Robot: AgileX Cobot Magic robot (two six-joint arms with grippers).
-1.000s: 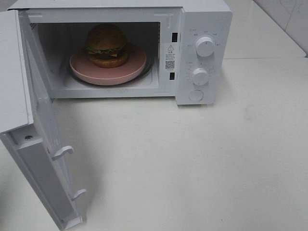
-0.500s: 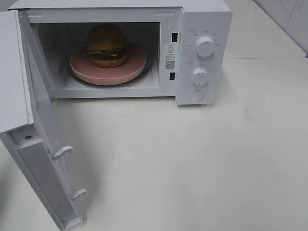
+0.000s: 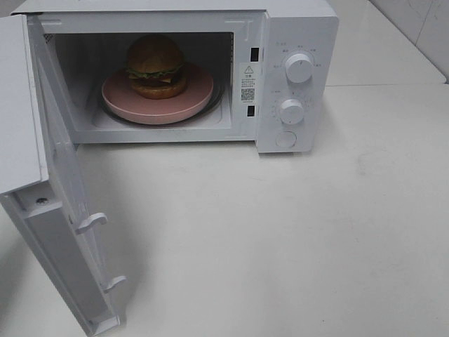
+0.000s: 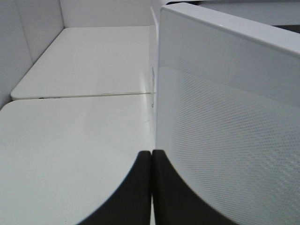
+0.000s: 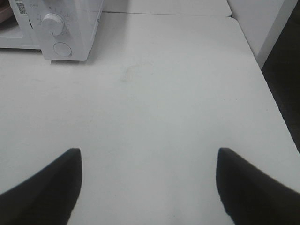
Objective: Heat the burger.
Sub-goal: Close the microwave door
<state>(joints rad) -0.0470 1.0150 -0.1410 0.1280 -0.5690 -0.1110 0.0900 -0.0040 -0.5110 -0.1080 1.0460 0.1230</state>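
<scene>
The burger [image 3: 156, 67] sits on a round pink plate [image 3: 189, 98] inside the white microwave [image 3: 298, 28], whose door [image 3: 59, 210] hangs wide open at the left. Neither gripper shows in the exterior high view. In the left wrist view my left gripper [image 4: 151, 161] is shut, fingers pressed together with nothing between them, right beside the outer face of the door [image 4: 225, 117]. My right gripper [image 5: 149, 176] is open and empty above bare table, well to the right of the microwave's control panel [image 5: 56, 28].
Two knobs [image 3: 299, 68] and a round button [image 3: 285, 139] are on the microwave's right panel. The white table [image 3: 280, 239] spreads in front, with its right edge [image 5: 267, 79] dropping off. A wall rises behind the table.
</scene>
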